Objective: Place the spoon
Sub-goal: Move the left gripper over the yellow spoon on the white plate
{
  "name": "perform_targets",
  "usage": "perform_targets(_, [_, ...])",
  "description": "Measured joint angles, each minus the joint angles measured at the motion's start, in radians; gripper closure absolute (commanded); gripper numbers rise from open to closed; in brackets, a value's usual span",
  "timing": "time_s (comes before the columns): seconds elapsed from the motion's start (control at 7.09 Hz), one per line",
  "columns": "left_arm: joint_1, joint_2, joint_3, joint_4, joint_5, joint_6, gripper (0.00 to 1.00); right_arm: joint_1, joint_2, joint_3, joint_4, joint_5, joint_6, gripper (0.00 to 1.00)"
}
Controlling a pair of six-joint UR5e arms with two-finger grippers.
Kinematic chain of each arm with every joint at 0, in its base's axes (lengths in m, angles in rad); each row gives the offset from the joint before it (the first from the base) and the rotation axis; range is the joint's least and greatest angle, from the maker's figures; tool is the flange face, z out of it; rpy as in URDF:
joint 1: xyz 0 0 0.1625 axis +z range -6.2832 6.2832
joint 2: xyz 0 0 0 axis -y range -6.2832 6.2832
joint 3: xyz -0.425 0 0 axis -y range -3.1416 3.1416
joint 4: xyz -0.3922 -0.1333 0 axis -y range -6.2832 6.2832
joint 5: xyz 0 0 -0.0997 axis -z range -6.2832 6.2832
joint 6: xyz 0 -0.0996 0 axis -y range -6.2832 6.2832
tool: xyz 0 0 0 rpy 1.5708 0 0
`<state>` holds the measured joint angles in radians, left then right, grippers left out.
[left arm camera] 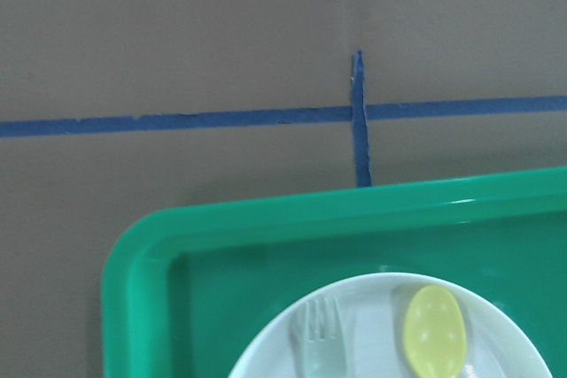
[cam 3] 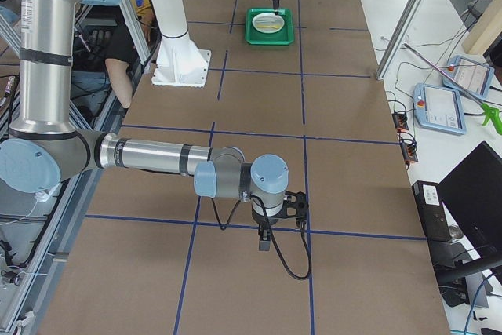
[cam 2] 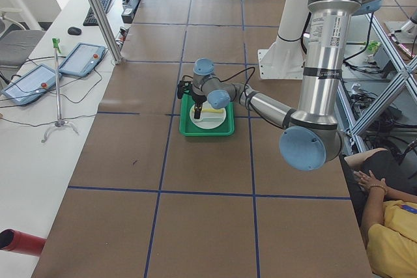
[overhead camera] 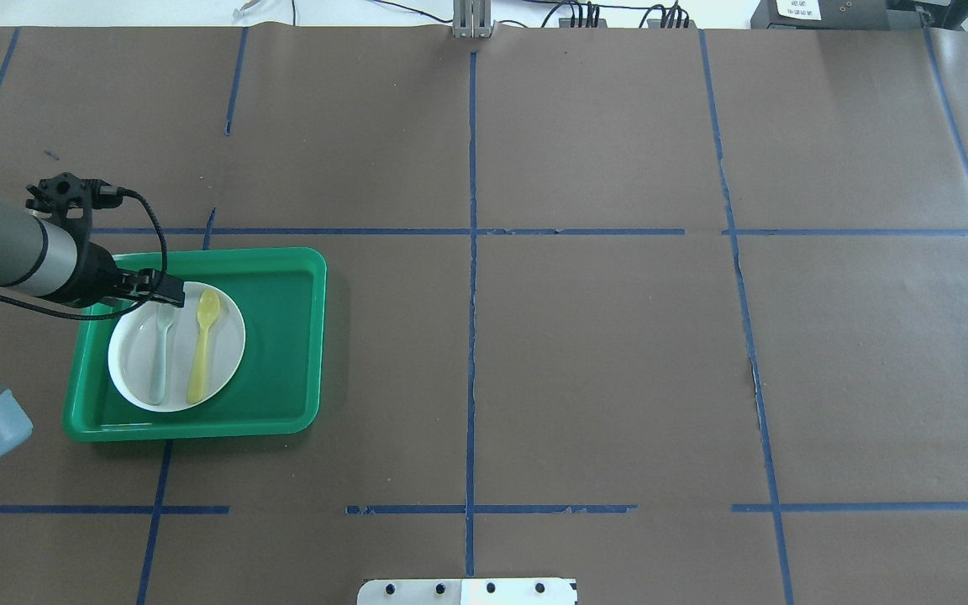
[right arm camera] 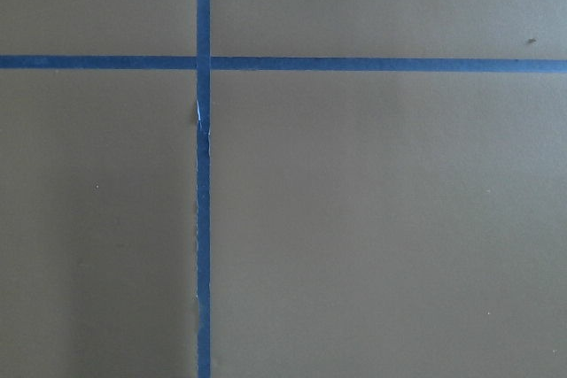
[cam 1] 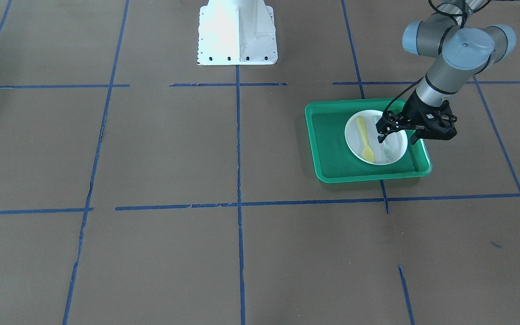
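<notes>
Nearest the right-side camera hangs the right gripper (cam 3: pixel 264 242); its finger state I cannot tell. Farther off, the small yellow plastic spoon (overhead camera: pixel 202 349) lies flat on a round white plate (overhead camera: pixel 228 357) in a green plastic tray (overhead camera: pixel 282 336), a pale grey-green plastic fork (overhead camera: pixel 160 353) at its 9 o'clock overhead. At the plate's 12 o'clock rim hovers the left gripper (cam 1: pixel 397 135), fingers seemingly spread, empty.

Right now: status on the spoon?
Left gripper open, empty, over the plate. Right gripper far off, state unclear. Spoon flat on plate beside fork, in tray. Nothing on it.
</notes>
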<state>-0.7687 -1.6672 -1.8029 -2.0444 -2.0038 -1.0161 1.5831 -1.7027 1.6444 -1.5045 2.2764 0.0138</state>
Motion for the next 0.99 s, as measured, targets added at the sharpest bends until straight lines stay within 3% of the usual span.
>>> perform_targets(0.28, [0.059, -0.029, 0.025, -0.006, 0.035, -0.067, 0.03, 0.000, 0.000, 0.000, 0.000, 0.000, 0.000, 0.00])
perform_targets(0.56, [0.100, -0.043, 0.035, -0.007, 0.066, -0.097, 0.39, 0.000, 0.000, 0.000, 0.000, 0.000, 0.000, 0.00])
perform_targets(0.71, [0.107, -0.044, 0.035, -0.007, 0.073, -0.100, 0.49, 0.000, 0.000, 0.000, 0.000, 0.000, 0.000, 0.00])
perform_targets(0.99, [0.111, -0.044, 0.036, -0.007, 0.077, -0.102, 0.48, 0.000, 0.000, 0.000, 0.000, 0.000, 0.000, 0.00])
